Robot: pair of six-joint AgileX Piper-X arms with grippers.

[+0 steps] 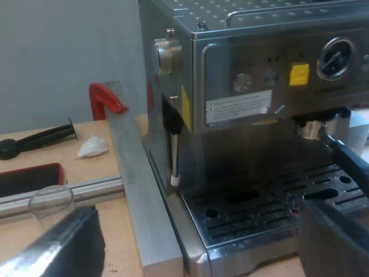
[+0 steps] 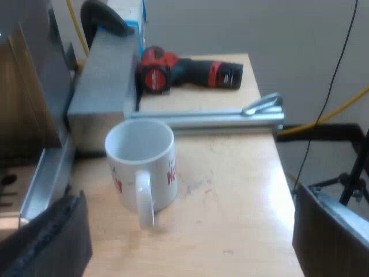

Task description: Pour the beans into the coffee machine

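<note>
The steel espresso machine [image 1: 253, 86] stands close ahead of my left gripper [image 1: 196, 245], whose fingers are wide open around empty air over the drip tray's [image 1: 253, 208] corner. A metal holder with a dark handle [image 1: 346, 157] is locked into the machine's front. A clear measuring glass [image 1: 52, 203] stands on the wooden table beside one left finger [image 1: 69, 242]; I cannot tell what it holds. My right gripper [image 2: 187, 236] is open above the table, just short of a white mug [image 2: 141, 161] with red print that stands upright and looks empty.
A thick aluminium bar [image 1: 141, 196] runs along the machine's side, with a red clamp [image 1: 106, 98] at its end. A black-handled tool [image 1: 37, 140], crumpled paper [image 1: 92, 146] and a red-edged phone [image 1: 29, 179] lie nearby. Beyond the mug lie a red and black drill [image 2: 190, 72] and a metal rail [image 2: 207, 118].
</note>
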